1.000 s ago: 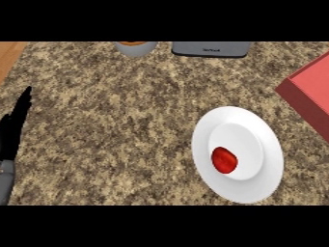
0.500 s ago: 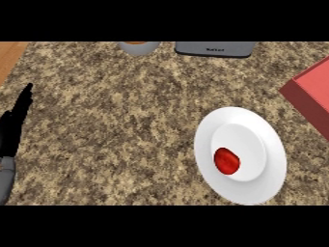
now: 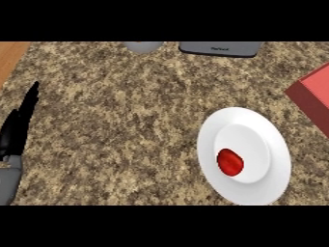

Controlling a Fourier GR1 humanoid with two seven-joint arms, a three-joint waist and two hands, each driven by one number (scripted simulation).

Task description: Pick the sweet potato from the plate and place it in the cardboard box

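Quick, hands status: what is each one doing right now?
Left hand: open, fingers straight, holding nothing, at the view's left edge.
Right hand: not in view.
Sweet potato lies on the plate, untouched.

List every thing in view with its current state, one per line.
sweet potato: lying on the plate, untouched.
plate: flat on the counter, near the box.
cardboard box: at the right edge, partly out of view.
left hand: open, fingers straight, at the left edge.

Plate [image 3: 267, 188] and red box [image 3: 325, 103] shifted slightly right, left hand [image 3: 17, 128] shifted slightly right and up
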